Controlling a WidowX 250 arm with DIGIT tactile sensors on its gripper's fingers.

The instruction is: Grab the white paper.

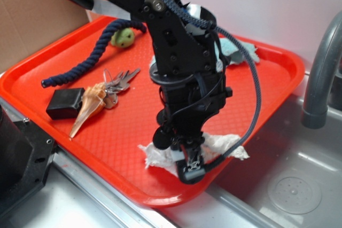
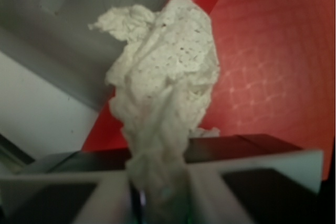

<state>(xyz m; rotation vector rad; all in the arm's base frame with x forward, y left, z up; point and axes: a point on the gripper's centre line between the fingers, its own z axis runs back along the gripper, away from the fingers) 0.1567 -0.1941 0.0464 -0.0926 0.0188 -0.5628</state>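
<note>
**Claw pinched on the paper at the tray's near edge**

The claw (image 1: 184, 158) is down at about six o'clock on the red tray (image 1: 133, 126), and from the wrist view its two pads look drawn in tight on a twisted neck of the white paper (image 2: 163, 93), so I'd call it clamped on the wad, not empty.

Going across from the left: at nine o'clock sit a small black box (image 1: 65, 103), a seashell (image 1: 91, 106) and a bunch of keys (image 1: 118, 84), all close together. Above them, toward eleven o'clock, a navy rope (image 1: 85, 62) curls past a little green toy (image 1: 123, 37). None of it touches the paper. Then comes the arm, with the paper spread under it, ragged ends sticking out either side of the fingers. Behind the arm, near one o'clock, a bit of blue-green cloth (image 1: 240, 50) shows. Off to the right is the sink (image 1: 288, 185) and a grey tap (image 1: 320, 73).

To do this well, I'd guess the grip should stay firm and the lift go straight up and slow. Only a thin pinch is held, and soft paper could slip or tear if yanked sideways.
</note>
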